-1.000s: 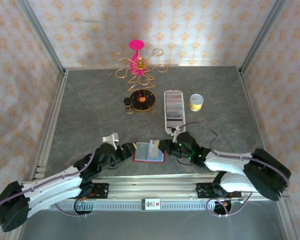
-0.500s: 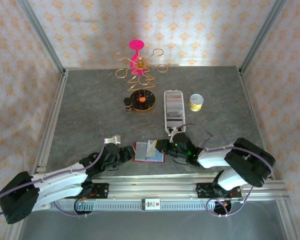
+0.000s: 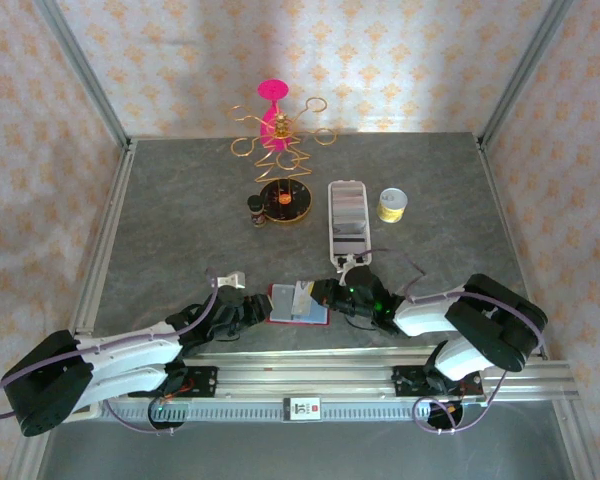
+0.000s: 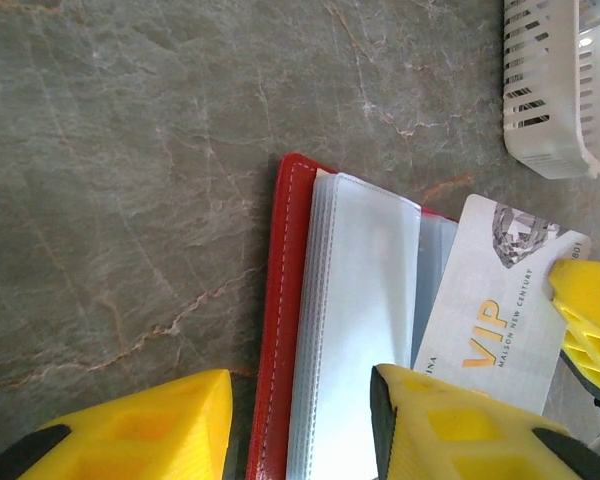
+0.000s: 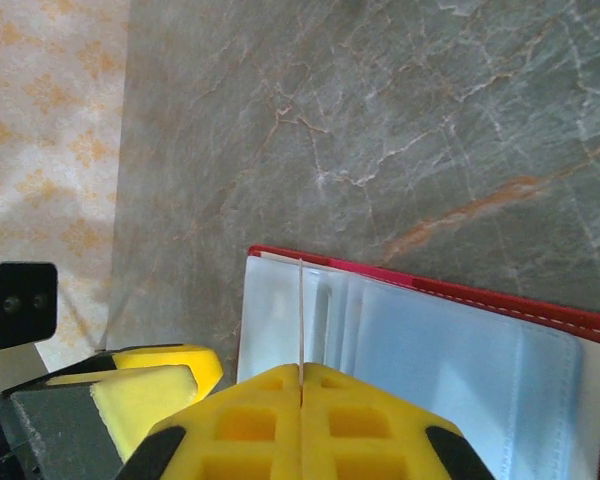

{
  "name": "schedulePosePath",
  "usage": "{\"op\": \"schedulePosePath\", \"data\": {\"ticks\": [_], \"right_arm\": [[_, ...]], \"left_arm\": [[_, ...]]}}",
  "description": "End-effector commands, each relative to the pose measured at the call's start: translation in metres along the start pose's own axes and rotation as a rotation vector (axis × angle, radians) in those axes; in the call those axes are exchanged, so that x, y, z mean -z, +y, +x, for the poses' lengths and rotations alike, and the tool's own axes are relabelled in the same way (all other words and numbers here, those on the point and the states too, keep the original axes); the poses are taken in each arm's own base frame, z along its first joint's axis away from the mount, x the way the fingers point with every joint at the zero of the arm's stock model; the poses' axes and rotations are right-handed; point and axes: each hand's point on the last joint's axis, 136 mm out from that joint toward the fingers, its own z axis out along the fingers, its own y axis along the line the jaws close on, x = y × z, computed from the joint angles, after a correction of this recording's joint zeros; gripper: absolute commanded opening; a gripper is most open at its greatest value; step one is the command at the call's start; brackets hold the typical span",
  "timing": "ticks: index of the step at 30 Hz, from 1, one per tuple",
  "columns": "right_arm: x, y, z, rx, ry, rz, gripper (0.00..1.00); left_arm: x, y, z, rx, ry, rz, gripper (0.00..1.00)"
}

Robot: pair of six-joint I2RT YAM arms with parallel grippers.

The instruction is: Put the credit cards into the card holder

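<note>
The red card holder (image 3: 298, 305) lies open at the middle of the worktop's (image 3: 180, 220) near edge, clear pockets up. A silvery credit card (image 4: 490, 330) slants over its right-hand pockets, pinched edge-on in the clenched right gripper (image 5: 301, 385), whose arm stretches low from the right. The left gripper (image 4: 298, 388) reaches in low from the left, released, its jaws straddling the holder's left red edge. Farther back, a white tray (image 3: 333, 240) holds something flat and grey.

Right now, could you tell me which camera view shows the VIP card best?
Left wrist: the VIP card faces the camera, print legible. Right wrist shows its thin edge; top external, a small pale patch.
</note>
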Motion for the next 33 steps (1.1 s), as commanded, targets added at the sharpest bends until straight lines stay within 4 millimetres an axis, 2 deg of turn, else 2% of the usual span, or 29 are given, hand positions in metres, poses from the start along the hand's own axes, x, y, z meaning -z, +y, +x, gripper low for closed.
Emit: {"op": "schedulePosePath", "data": {"ticks": [1,16,33], "right_arm": [[0.002,-0.013,0.001,-0.004,-0.011,0.055,0.0],[-0.002,-0.003,0.012,-0.074,0.03,-0.026,0.0],[-0.016,-0.009,0.027,-0.073,0.117,0.011,0.0]], "left_arm": [[-0.002,-0.006,-0.001,-0.015,-0.002,0.025,0.42],[-0.012,-0.007,0.005,-0.016,0.035,0.025,0.39],[-0.017,-0.008,0.009,-0.01,0.055,0.03,0.37]]}}
